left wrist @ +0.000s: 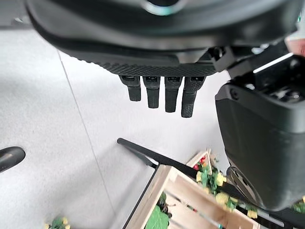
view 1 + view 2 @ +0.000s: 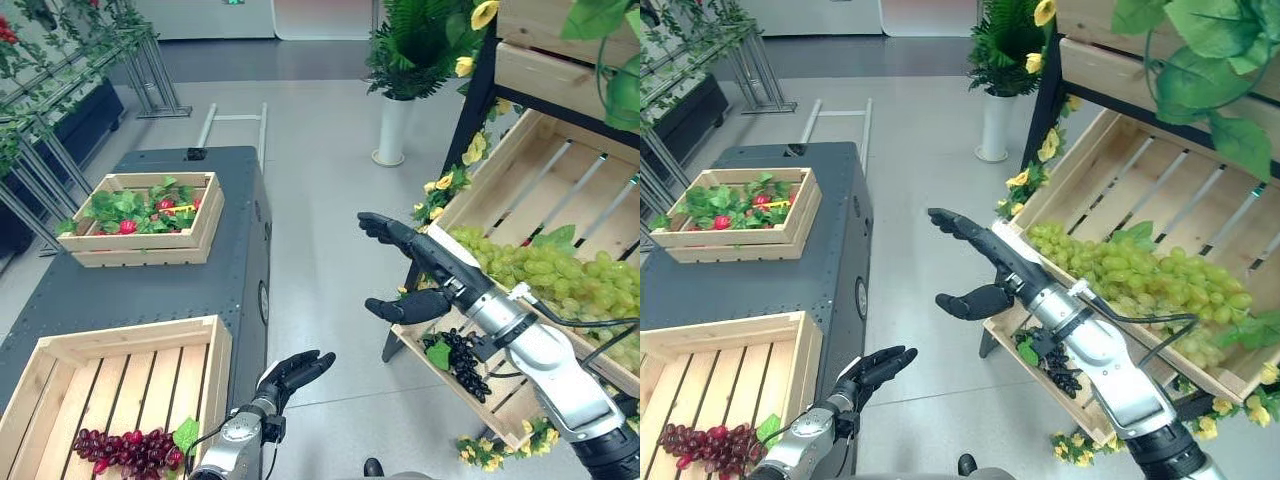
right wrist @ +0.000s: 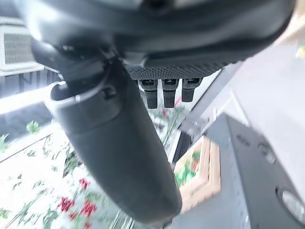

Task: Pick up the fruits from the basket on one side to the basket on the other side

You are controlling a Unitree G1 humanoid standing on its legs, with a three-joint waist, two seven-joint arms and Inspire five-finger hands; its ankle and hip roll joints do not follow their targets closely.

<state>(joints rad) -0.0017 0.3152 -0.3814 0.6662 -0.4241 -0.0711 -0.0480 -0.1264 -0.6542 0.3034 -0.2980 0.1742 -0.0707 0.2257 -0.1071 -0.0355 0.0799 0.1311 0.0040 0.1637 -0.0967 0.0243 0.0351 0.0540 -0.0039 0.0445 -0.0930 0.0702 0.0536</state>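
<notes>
The right robot hand (image 2: 405, 262) is hovering released and empty just beside the shelf crates (image 2: 520, 395) holding green grapes (image 2: 545, 275) and black grapes (image 2: 462, 360), while the left robot hand (image 2: 292, 374) is hanging relaxed beside the desk crate (image 2: 215, 370) containing red grapes (image 2: 125, 448).

Right hand (image 2: 405, 270): on my feed, matte black, slim segmented fingers and a thick smooth thumb.
Right arm (image 2: 540, 355): silver-grey metal sleeve with a black collar band just behind the right hand.
Left hand (image 2: 295, 372): black fingers, a white cover on the back of the hand.
Left arm (image 2: 232, 445): silver-grey, round cap with a dark centre behind the left hand.
Palms (image 1: 162, 67): black, finely ribbed edge above the fingers.
</notes>
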